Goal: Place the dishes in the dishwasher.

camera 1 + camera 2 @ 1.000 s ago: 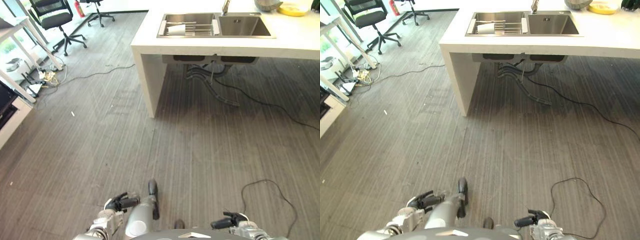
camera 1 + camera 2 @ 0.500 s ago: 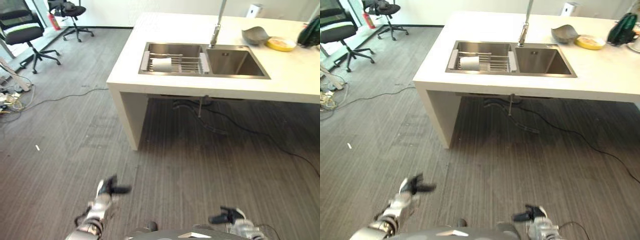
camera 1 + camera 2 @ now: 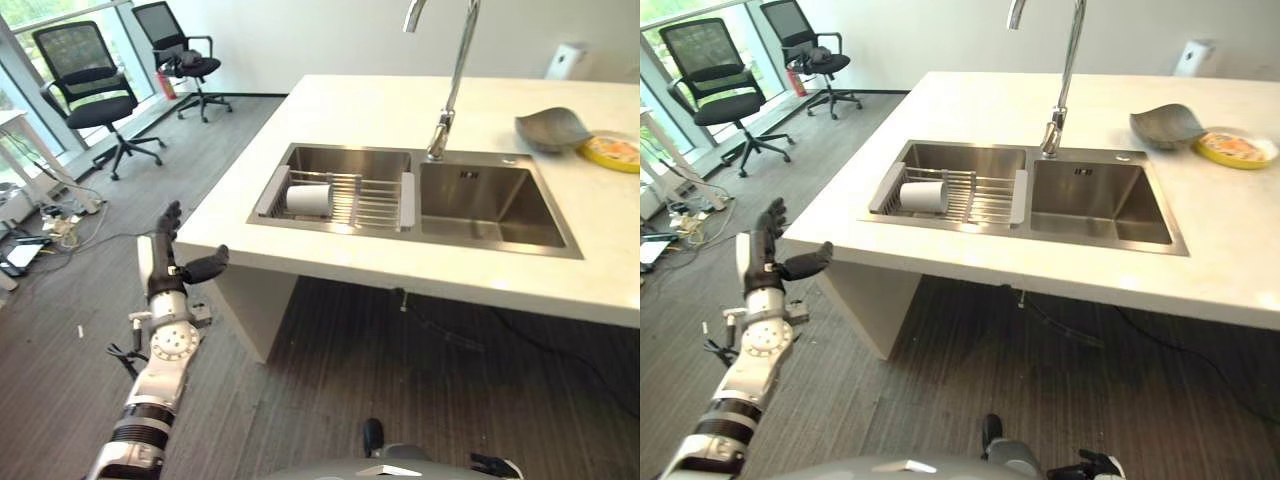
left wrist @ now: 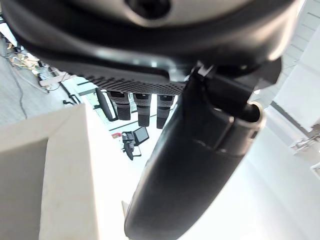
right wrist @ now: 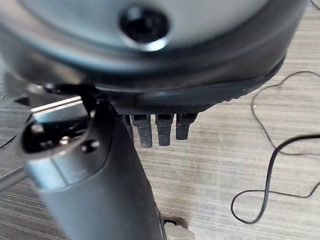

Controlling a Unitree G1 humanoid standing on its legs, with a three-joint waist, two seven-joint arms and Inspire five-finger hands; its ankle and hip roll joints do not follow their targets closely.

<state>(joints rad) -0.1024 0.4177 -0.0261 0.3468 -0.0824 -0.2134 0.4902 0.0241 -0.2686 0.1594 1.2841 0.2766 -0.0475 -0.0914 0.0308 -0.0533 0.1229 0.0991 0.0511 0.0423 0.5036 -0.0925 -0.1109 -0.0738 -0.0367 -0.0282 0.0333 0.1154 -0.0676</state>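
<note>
A white cup (image 3: 308, 199) lies on its side on a wire rack (image 3: 350, 201) in the left basin of the steel sink (image 3: 490, 200). A grey bowl (image 3: 551, 128) and a yellow plate (image 3: 612, 150) rest on the white counter (image 3: 330, 110) at the far right. My left hand (image 3: 165, 262) is raised beside the counter's left corner, open with straight fingers (image 4: 142, 105), apart from it and holding nothing. My right hand (image 3: 1095, 467) hangs low over the floor, its fingers (image 5: 157, 127) straight and empty.
A tall tap (image 3: 455, 70) stands behind the sink. Two black office chairs (image 3: 95, 95) stand at the far left near a window. Cables (image 3: 60, 225) lie on the grey floor at the left. Open floor runs under the counter.
The camera has come nearer to the counter and tilted up. My left hand has risen from near the floor to counter height. The right hand stays low.
</note>
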